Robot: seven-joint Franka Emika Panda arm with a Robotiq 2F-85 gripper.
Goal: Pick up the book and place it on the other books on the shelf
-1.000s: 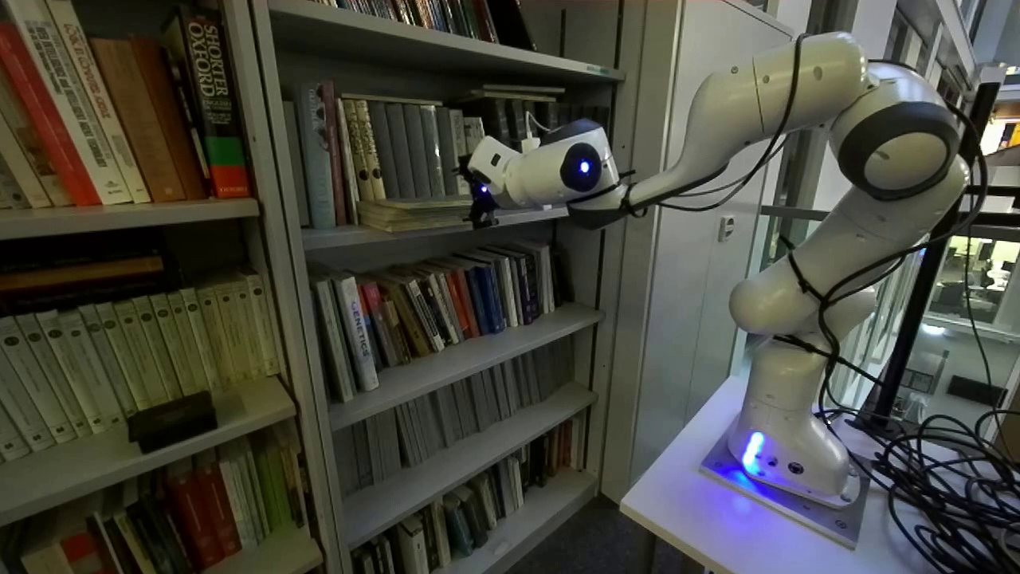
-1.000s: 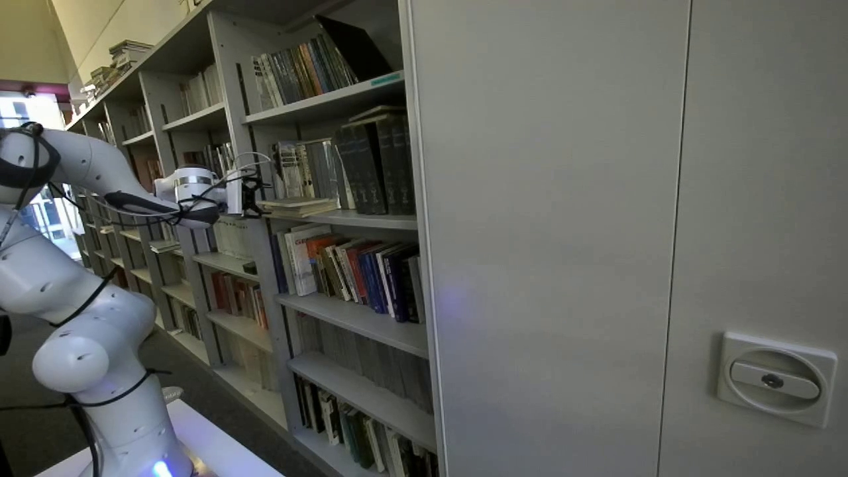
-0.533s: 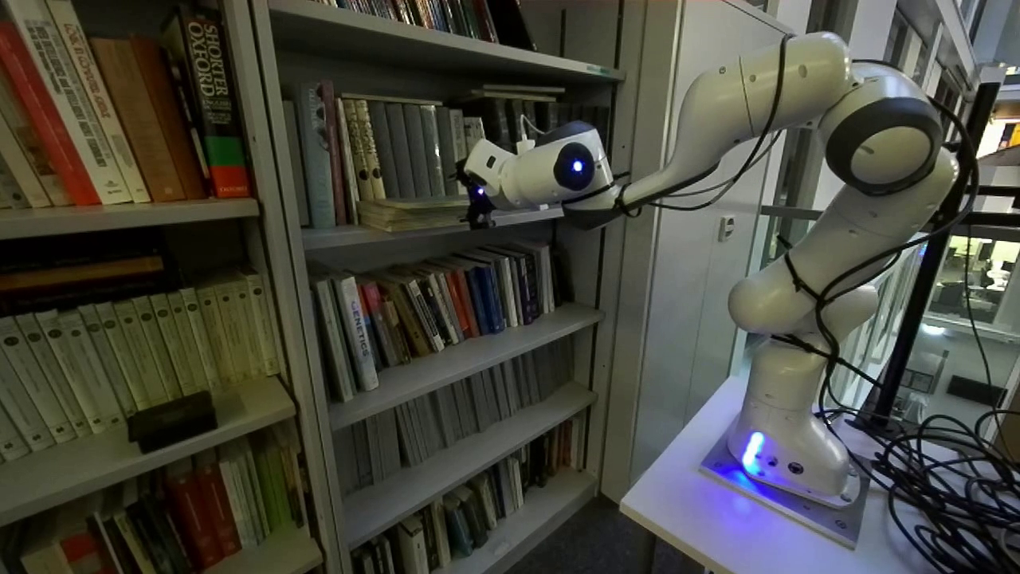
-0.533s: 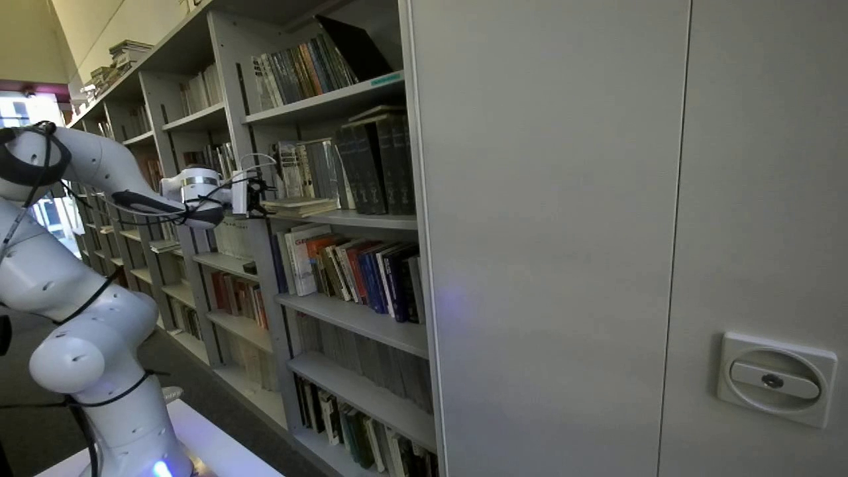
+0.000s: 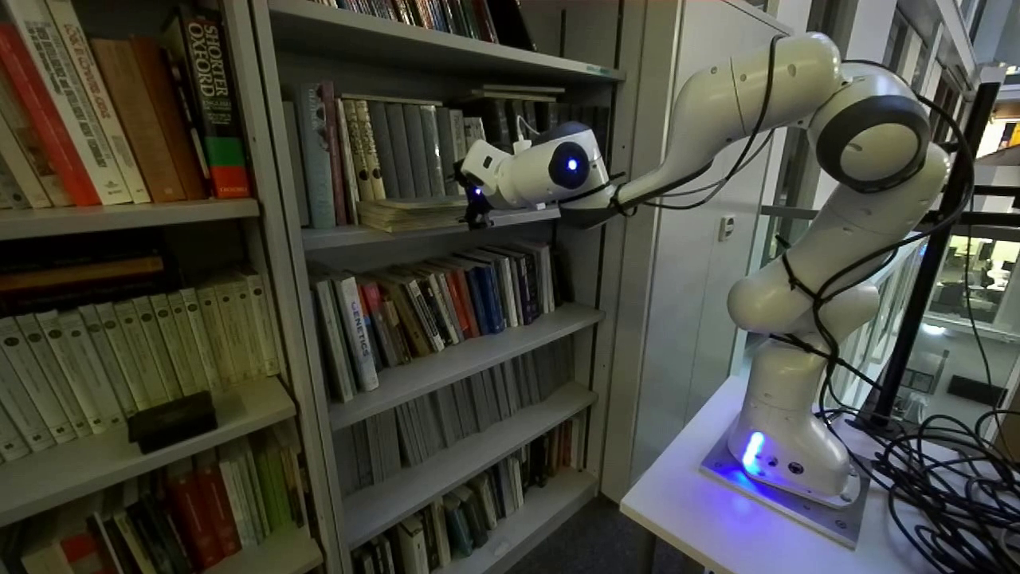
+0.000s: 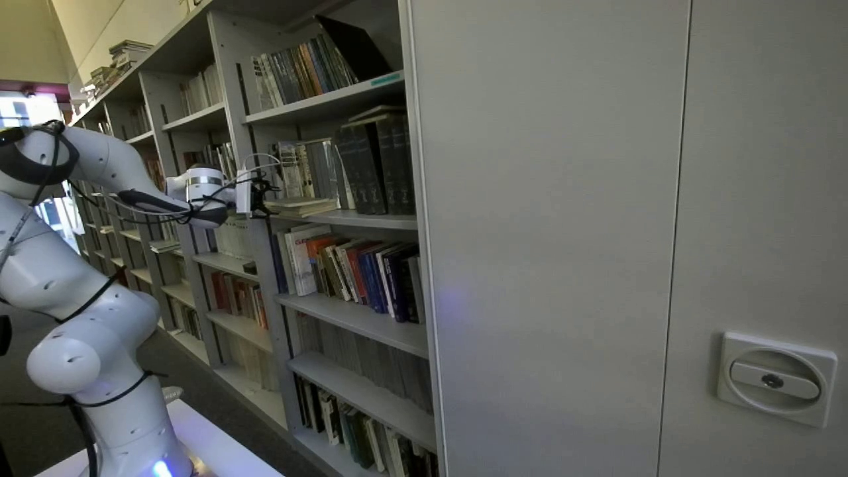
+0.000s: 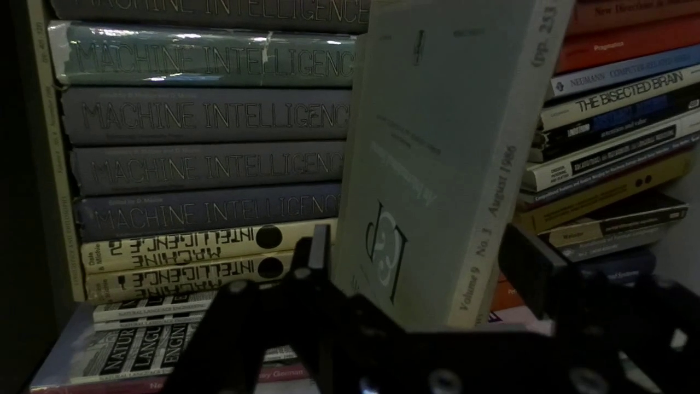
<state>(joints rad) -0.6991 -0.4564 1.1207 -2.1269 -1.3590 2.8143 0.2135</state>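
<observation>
The book (image 7: pixel 421 137) is a thin, dull olive-grey volume lying flat on top of a low stack. The stack also shows in both exterior views (image 5: pixel 414 206) (image 6: pixel 301 204). It lies on the grey metal shelf (image 5: pixel 351 237), before the other books (image 7: pixel 213 115), an upright row with grey, white and dark spines (image 5: pixel 406 147). My gripper (image 7: pixel 418 253) is open and empty. In the wrist view its fingers are apart, one on either side of the stack's near end. In both exterior views the gripper (image 5: pixel 470 195) (image 6: pixel 262 195) is close by the stack. I cannot tell whether it touches.
Large dark volumes (image 6: pixel 374 162) stand at one end of the same tier. The shelf board above (image 5: pixel 446 48) and the tier below with upright books (image 5: pixel 446 299) bound the space. The bookcase's side panel (image 5: pixel 629 239) stands beside the arm.
The arm and gripper have moved a little toward the shelf and the flat stack: leftward in one exterior view, rightward in another. The books have not moved.
</observation>
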